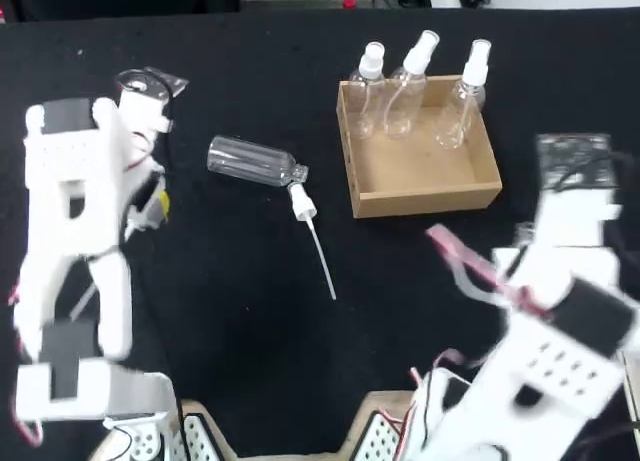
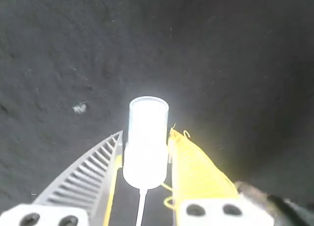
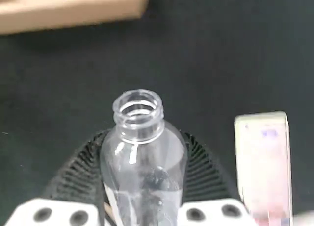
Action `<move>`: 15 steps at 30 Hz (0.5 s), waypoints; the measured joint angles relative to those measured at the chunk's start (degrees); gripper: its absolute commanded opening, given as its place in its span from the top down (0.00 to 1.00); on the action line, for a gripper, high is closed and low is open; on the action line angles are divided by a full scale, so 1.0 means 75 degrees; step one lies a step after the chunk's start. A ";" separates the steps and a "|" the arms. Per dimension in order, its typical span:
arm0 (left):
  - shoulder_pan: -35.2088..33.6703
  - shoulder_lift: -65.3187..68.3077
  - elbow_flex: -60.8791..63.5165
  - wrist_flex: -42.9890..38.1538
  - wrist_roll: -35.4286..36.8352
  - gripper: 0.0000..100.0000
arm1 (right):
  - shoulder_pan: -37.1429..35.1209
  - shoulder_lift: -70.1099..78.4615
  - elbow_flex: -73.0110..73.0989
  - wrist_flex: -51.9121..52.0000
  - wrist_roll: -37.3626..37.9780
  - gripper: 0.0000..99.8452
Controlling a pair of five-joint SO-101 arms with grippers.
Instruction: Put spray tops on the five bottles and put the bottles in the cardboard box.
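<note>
- three capped bottles stand in a row against the far wall of the cardboard box, which sits right of the middle of the black tabletop, toward its far edge.
- still in the high view, left of the box a lying bottle rests on its side, its open neck just beside a loose spray top whose thin tube runs toward the near edge.
- my left arm stands along the left edge; my right arm is at the near right corner.
- left wrist view: my left claw is closed down to a narrow gap on the held spray top, which is white, with its head pointing away from the wrist and its tube trailing back between the fingers, above the black tabletop.
- right wrist view: my right claw is clamped round the body of the held bottle, which is clear with an open threaded neck; a corner of the cardboard box lies beyond it, and a pale block i cannot identify sits beside the claw.
</note>
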 measured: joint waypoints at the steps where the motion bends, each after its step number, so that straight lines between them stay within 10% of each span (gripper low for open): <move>1: 0.0105 -0.0410 0.0340 -0.0223 0.0305 0.91 | -0.0363 -0.0152 0.0094 0.0000 -0.0199 0.99; 15: 0.0234 -0.4595 0.4888 -0.4161 0.2755 0.91 | -0.6634 -0.0457 0.0926 -0.1793 -0.2297 0.99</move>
